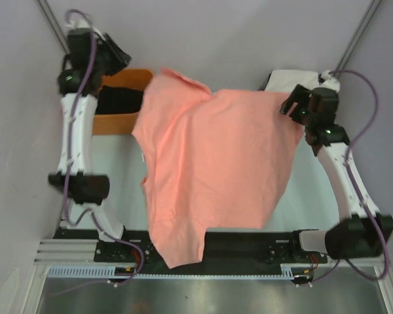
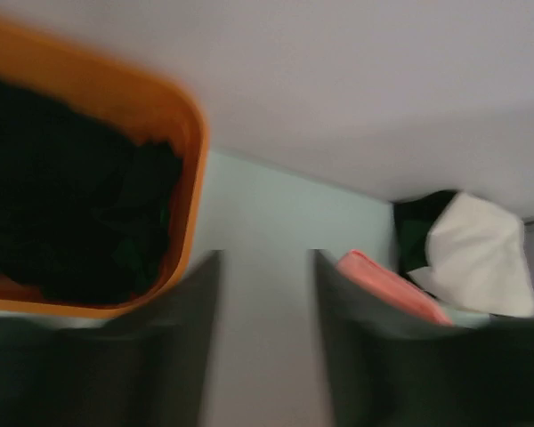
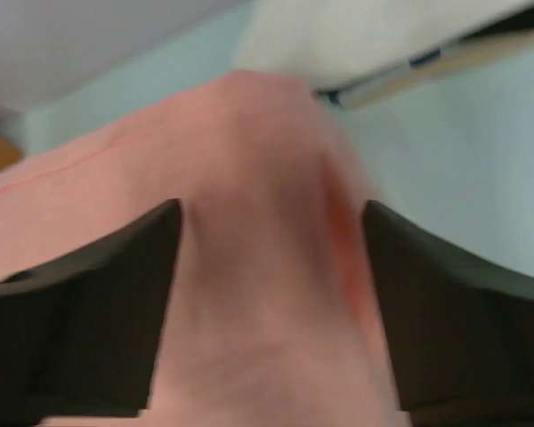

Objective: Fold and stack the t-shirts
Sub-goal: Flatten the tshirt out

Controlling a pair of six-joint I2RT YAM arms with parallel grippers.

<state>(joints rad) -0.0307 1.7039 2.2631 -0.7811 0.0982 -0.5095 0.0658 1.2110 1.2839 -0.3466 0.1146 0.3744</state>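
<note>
The salmon-pink t-shirt [image 1: 209, 170] is in the air, opened out above the middle of the desk [image 1: 118, 176], its far edge running from the orange tub [image 1: 128, 121] on the left to the folded pile at the far right corner, and its near part hanging over the desk's front edge between the two arm bases. The cloth is rumpled, with one corner sticking up beside the tub. The right hand [image 1: 291, 104] sits at the shirt's far right corner; its wrist view shows the right hand [image 3: 271, 213] with its fingers [image 3: 116, 294] spread wide and a raised ridge of the pink cloth lying between them, not pinched. Just beyond that corner lies a folded cream-white shirt [image 1: 287, 78], seen from the left wrist resting on a black shirt [image 2: 418, 227]. The left hand [image 2: 267, 267] hangs at the far left above the tub, its fingers a narrow way apart with nothing between them. The tub holds dark clothes [image 2: 62, 205].
</note>
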